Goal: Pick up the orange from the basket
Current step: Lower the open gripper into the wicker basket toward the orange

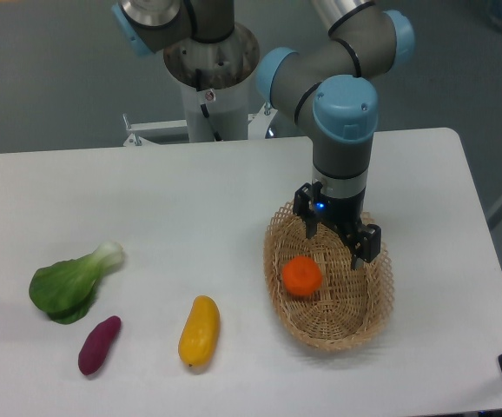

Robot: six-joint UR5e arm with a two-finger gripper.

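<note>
one arm: a grey ur5e with light-blue joint caps, reaching from its pedestal at the far edge down over the right part of the table (234, 191).
gripper (336, 238): black, two fingers pointing down above the basket; fingers spread wide apart, one above the far-left part of the basket, the other nearer the right rim; nothing held between them; a small blue light glows on its body.
orange (302, 275): small, round, bright orange; lying inside the basket toward its left side, on the woven floor; it sits in front of and below the spread fingers, not between them, and no finger touches it as far as can be seen.
basket (368, 323): oval, shallow, light tan wicker with an open lattice rim; on the right half of the table, long axis running from far-left to near-right; holds only the orange.
yellow oblong fruit (199, 331): elongated, yellow-orange; on the bare table, left of the basket, near the front edge.
purple vegetable (99, 345): small, elongated, dark purple; left of the yellow fruit, apart from it.
leafy green (73, 282): bok choy-like, white stem pointing up-right, dark leaves; just above the purple vegetable, at the left of the table.
table: white, flat, rounded corners.
</note>
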